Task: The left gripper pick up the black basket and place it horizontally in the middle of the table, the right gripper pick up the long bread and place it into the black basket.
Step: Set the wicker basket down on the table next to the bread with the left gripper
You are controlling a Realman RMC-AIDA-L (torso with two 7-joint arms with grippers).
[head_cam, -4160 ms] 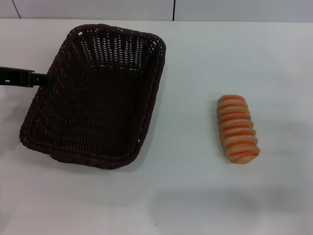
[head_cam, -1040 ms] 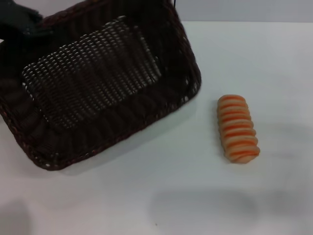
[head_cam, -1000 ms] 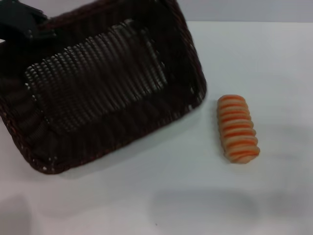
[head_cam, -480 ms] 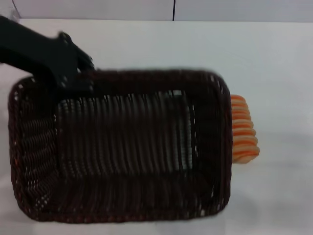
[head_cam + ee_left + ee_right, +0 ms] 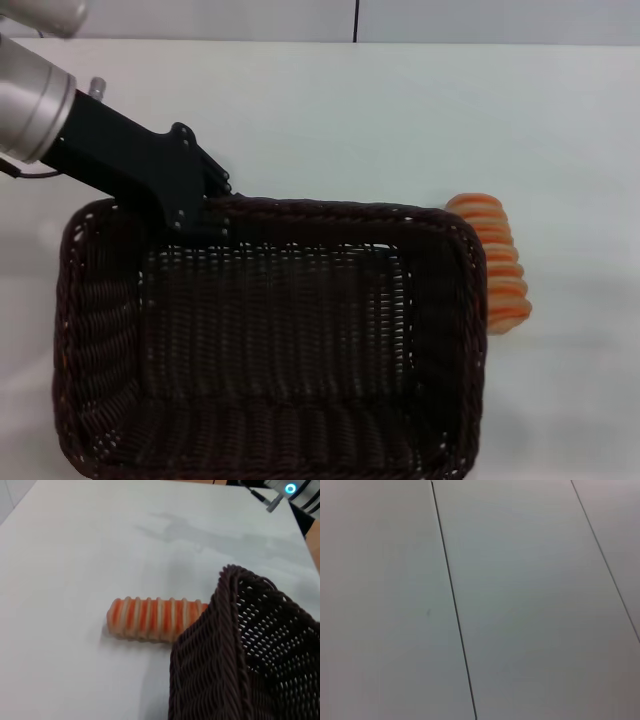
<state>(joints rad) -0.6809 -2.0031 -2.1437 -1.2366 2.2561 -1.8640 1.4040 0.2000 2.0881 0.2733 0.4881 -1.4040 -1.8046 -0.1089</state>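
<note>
The black basket (image 5: 270,350) hangs lengthwise over the front middle of the white table (image 5: 400,120) in the head view. My left gripper (image 5: 203,213) reaches in from the upper left and is shut on the basket's far rim. The basket hangs above the table. The long bread (image 5: 500,270) lies on the table at the basket's right end, its left side hidden behind the rim. The left wrist view shows the bread (image 5: 155,620) beside the basket's corner (image 5: 240,655). The right gripper's fingers are out of view.
The right arm's silver wrist with a blue light (image 5: 292,489) shows at the edge of the left wrist view, far from the bread. The right wrist view shows only grey panels with dark seams (image 5: 452,605). A wall seam (image 5: 356,20) runs behind the table.
The basket, held by my left gripper, has swung down from the upper left, turned lengthwise, and come to the front middle, now covering the bread's left edge. The bread has not moved.
</note>
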